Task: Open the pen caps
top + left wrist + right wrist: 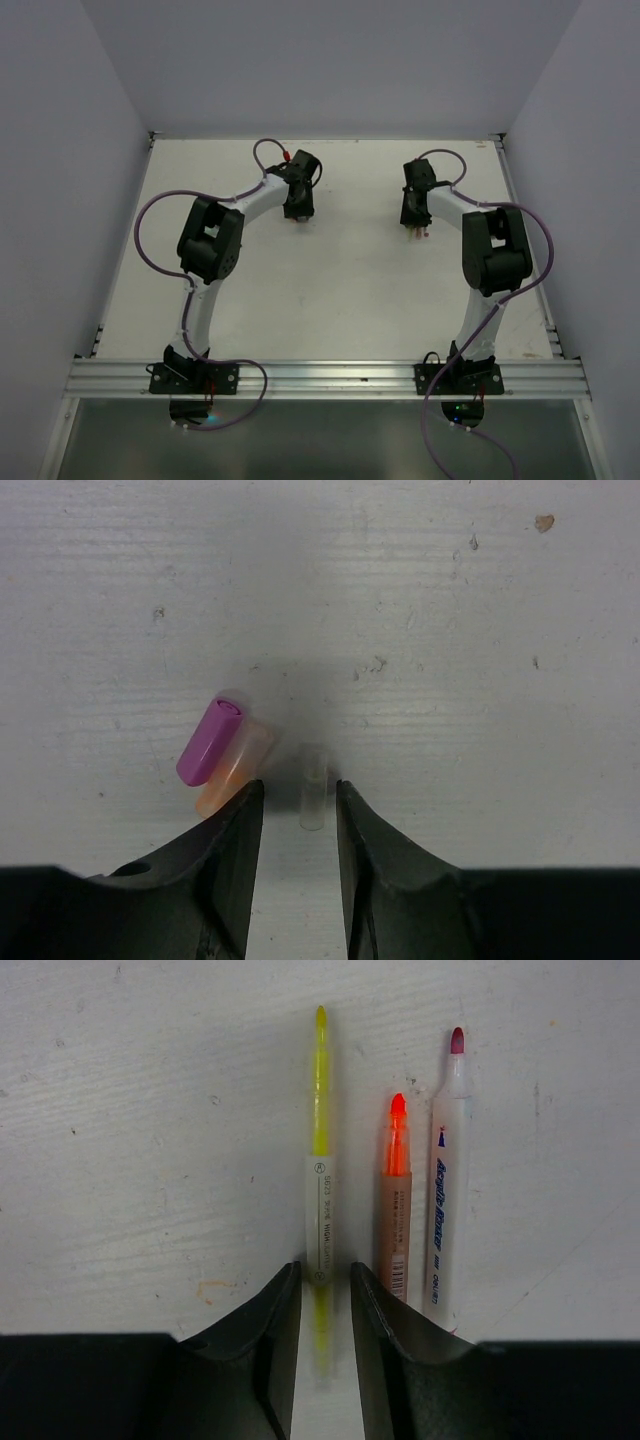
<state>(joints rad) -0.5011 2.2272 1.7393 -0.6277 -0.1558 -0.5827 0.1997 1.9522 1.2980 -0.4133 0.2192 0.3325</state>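
**Top view.** Your two arms reach onto the far half of the white worktop (340, 290). The left tool (298, 212) and the right tool (416, 230) point down close to the surface, well apart from each other. A pinkish speck shows at the right tool's tips. From up here you cannot tell how either tool's jaws stand.

**Left wrist.** The left tool's jaws stand parted and hold nothing. A short clear cap (313, 790) lies on the worktop between the fingertips, with bare surface on either side of it. Just outside one jaw lie a pink cap (210, 742) and a pale orange cap (232, 775), pressed side by side and tilted. The orange one's near end reaches that jaw's tip. All three are stubby and loose, with no pen in them, which suggests this tool's spot serves as the drop point for pulled caps.

**Right wrist.** The right tool's jaws stand a little apart, astride the yellow pen (320, 1210), which runs straight ahead from between them. A thin gap shows on each side, so you can judge it unpinched. Outside one jaw, an orange pen (394, 1210) and a white marker (447, 1200) lie roughly parallel with a narrow gap between them. All three tips are bare, and the neat row looks like opened pens laid together.
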